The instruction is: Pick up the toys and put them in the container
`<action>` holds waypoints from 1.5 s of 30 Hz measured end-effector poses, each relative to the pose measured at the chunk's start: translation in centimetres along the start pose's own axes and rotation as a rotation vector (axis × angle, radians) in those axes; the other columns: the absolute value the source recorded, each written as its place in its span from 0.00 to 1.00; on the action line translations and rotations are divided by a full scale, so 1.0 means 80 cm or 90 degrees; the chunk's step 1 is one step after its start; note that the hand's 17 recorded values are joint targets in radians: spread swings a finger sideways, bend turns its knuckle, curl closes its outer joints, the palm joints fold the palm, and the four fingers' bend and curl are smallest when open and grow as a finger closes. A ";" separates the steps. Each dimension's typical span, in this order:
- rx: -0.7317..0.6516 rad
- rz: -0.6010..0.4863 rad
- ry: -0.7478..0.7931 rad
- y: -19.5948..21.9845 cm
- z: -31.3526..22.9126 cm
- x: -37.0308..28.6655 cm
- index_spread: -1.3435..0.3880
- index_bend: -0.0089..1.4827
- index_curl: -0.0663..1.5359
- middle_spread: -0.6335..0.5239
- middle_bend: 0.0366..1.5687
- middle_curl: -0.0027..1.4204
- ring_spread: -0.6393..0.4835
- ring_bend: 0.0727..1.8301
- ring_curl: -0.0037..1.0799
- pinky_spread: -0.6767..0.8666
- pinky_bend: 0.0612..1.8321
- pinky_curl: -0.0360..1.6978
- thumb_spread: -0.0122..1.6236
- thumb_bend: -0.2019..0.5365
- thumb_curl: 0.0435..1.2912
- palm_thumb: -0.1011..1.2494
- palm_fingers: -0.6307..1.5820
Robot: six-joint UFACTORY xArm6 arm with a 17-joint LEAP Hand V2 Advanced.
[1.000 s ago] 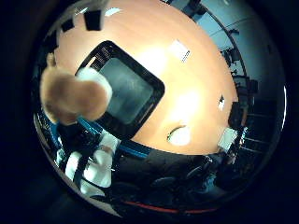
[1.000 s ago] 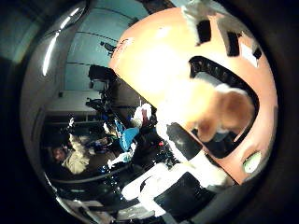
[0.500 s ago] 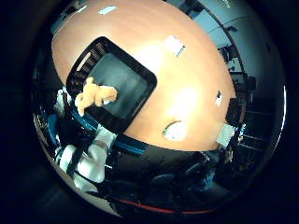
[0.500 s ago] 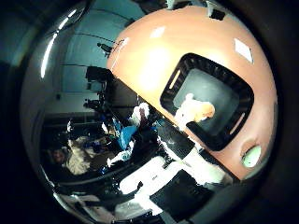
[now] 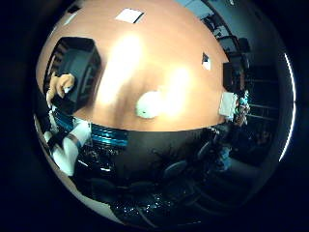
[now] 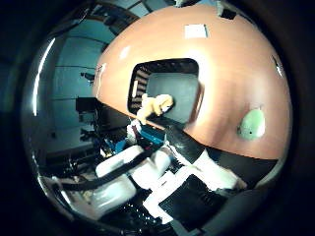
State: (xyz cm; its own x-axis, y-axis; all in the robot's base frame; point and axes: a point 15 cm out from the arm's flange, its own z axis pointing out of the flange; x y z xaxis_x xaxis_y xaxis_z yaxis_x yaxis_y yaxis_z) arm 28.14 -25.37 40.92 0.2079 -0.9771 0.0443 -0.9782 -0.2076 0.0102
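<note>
A tan plush toy (image 6: 155,105) lies inside the black slatted container (image 6: 167,66), against the wall nearest my hand. My hand (image 6: 133,172) is above the table's edge, apart from the toy, with its white fingers relaxed and holding nothing. A pale green toy (image 6: 252,124) sits alone on the orange table (image 6: 236,59), near its edge and well to one side of the container. A white robot arm shows below the container in the little finger side view.
White paper squares (image 6: 196,31) lie on the table beyond the container. A small dark item (image 5: 206,59) and a white object (image 5: 228,104) sit near the far rim. Office chairs (image 5: 174,169) stand on the floor past the table's edge.
The tan plush toy has left my fingers and now lies in the container. The hand has drawn away from it, and the pale green toy has come more into view.
</note>
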 end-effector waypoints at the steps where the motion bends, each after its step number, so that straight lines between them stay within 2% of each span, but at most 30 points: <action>1: -0.003 0.000 0.006 0.005 0.009 0.012 0.53 0.12 0.24 0.50 0.11 0.24 0.71 0.11 0.21 0.71 0.07 0.21 0.67 0.24 0.20 0.53 0.38; 10: -0.010 0.039 0.032 0.040 0.114 0.104 0.54 0.12 0.23 0.50 0.11 0.24 0.71 0.09 0.22 0.70 0.07 0.20 0.66 0.24 0.21 0.53 0.38; 15: -0.020 0.055 0.015 0.050 0.164 0.120 0.54 0.12 0.23 0.50 0.11 0.24 0.71 0.08 0.22 0.70 0.07 0.19 0.66 0.24 0.21 0.53 0.38; 35: -0.036 0.089 -0.022 0.061 0.290 0.157 0.54 0.12 0.23 0.50 0.10 0.24 0.71 0.08 0.24 0.70 0.08 0.19 0.65 0.24 0.21 0.52 0.40; 37: -0.040 0.089 -0.029 0.061 0.302 0.157 0.54 0.11 0.22 0.49 0.10 0.24 0.68 0.11 0.25 0.70 0.10 0.20 0.65 0.24 0.21 0.52 0.42; 40: -0.045 0.086 -0.032 0.063 0.309 0.158 0.54 0.10 0.21 0.45 0.12 0.24 0.58 0.17 0.27 0.69 0.14 0.20 0.65 0.24 0.21 0.53 0.48; 43: -0.064 0.078 -0.023 0.067 0.312 0.160 0.54 0.12 0.20 0.39 0.17 0.26 0.45 0.25 0.29 0.59 0.16 0.20 0.65 0.26 0.23 0.60 0.55; 45: -0.082 0.071 -0.016 0.067 0.314 0.158 0.53 0.12 0.20 0.34 0.24 0.28 0.36 0.33 0.31 0.49 0.19 0.19 0.64 0.26 0.24 0.63 0.68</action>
State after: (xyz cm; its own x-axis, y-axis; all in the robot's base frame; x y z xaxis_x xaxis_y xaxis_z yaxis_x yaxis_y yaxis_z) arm 25.49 -40.01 16.45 0.0969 -0.9949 0.0277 -0.9865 -0.0923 0.1350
